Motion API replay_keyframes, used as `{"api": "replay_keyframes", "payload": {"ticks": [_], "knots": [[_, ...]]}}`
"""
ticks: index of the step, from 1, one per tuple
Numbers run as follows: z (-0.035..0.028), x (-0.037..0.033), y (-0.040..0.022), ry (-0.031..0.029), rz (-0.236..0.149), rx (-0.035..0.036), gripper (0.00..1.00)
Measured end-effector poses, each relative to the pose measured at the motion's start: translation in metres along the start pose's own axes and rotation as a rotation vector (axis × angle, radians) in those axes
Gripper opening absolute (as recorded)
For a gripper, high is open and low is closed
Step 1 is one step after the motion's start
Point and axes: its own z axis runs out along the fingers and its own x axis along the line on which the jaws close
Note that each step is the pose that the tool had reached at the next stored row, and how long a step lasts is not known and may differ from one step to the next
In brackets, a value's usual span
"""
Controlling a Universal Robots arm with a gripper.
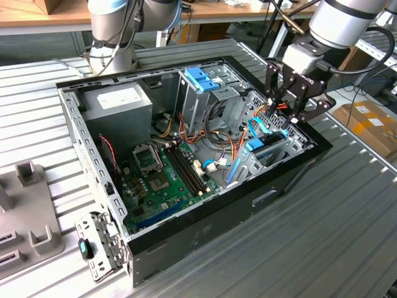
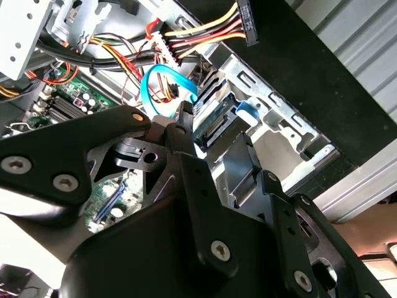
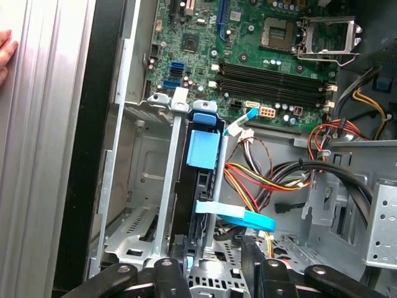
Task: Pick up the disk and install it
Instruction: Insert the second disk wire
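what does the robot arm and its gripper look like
The arm has rounded silver-grey segments with a black cable running alongside. Its wrist ends in a light grey block, below which hangs the black metal gripper: angular linkage fingers joined by silver screws, with white lettering on the body.

I see a ribbed metal table (image 1: 322, 236) carrying 1 open computer case (image 1: 205, 230). Grey fixture blocks (image 1: 28, 211) sit at the exterior view's left.
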Motion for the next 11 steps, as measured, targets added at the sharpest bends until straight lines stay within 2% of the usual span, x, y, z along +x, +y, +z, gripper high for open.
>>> {"api": "replay_keyframes", "payload": {"ticks": [3, 8, 11], "knots": [[0.0, 0.0006, -0.0041, -0.0005, -0.053, -0.0002, 0.47], [0.0, 0.0011, -0.0076, -0.0008, -0.102, -0.0005, 0.47], [0.0001, 0.0014, -0.0105, -0.0013, -0.151, -0.0006, 0.47]]}}
